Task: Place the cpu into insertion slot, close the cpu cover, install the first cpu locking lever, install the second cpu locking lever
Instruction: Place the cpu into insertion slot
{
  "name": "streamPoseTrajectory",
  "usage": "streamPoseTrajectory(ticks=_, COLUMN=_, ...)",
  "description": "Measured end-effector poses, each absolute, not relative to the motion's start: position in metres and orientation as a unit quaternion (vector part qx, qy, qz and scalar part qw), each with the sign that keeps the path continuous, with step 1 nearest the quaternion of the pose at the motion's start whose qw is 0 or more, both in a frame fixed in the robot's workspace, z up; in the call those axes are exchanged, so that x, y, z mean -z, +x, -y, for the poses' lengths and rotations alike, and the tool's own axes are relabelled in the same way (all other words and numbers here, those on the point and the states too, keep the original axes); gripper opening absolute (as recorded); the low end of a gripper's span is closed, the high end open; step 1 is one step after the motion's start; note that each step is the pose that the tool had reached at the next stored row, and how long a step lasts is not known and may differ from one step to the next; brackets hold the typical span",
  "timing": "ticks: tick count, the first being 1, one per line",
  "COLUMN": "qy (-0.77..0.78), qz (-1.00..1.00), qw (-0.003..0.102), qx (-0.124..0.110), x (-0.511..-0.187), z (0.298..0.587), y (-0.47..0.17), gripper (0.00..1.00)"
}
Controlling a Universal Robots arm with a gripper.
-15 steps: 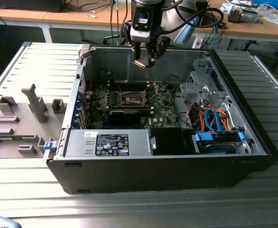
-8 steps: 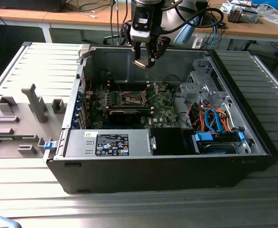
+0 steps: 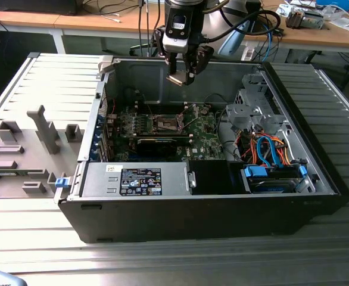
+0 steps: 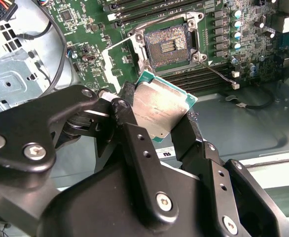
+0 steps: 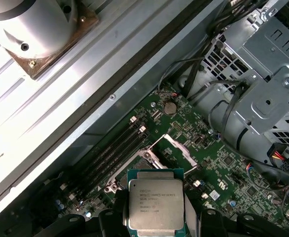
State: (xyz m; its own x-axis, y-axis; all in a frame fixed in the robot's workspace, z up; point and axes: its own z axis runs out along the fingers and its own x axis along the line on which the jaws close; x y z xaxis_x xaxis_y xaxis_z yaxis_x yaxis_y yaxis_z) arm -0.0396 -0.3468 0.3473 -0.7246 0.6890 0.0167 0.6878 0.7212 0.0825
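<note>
My gripper (image 3: 182,75) hangs above the open computer case, shut on the cpu (image 3: 177,79). In both wrist views the cpu (image 4: 159,108) (image 5: 156,200) is a silvery square chip with a green edge, clamped by its sides between two black fingers (image 4: 127,116). The insertion slot (image 4: 168,47) (image 3: 167,124) lies open on the green board below, its brownish contact field bare. In the first wrist view the cpu hides part of the slot (image 5: 147,160). The cpu cover (image 5: 180,149) (image 4: 116,61) stands swung up beside the slot. A thin wire lever (image 4: 218,75) sticks out loose from the slot's corner.
The case's grey walls (image 3: 133,71) surround the board. A drive cage (image 3: 255,107) with orange and blue cables stands at the exterior view's right, a power supply (image 3: 139,179) at the front, a long black card (image 3: 156,143) near the slot. A grey fixture plate (image 3: 43,128) lies outside.
</note>
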Motion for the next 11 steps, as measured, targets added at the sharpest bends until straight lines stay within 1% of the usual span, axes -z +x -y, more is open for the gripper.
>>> streamPoseTrajectory(ticks=11, qy=0.384, qz=-0.922, qw=0.008, qx=-0.041, x=-0.3472, z=0.3468, y=-0.0396, gripper=0.55)
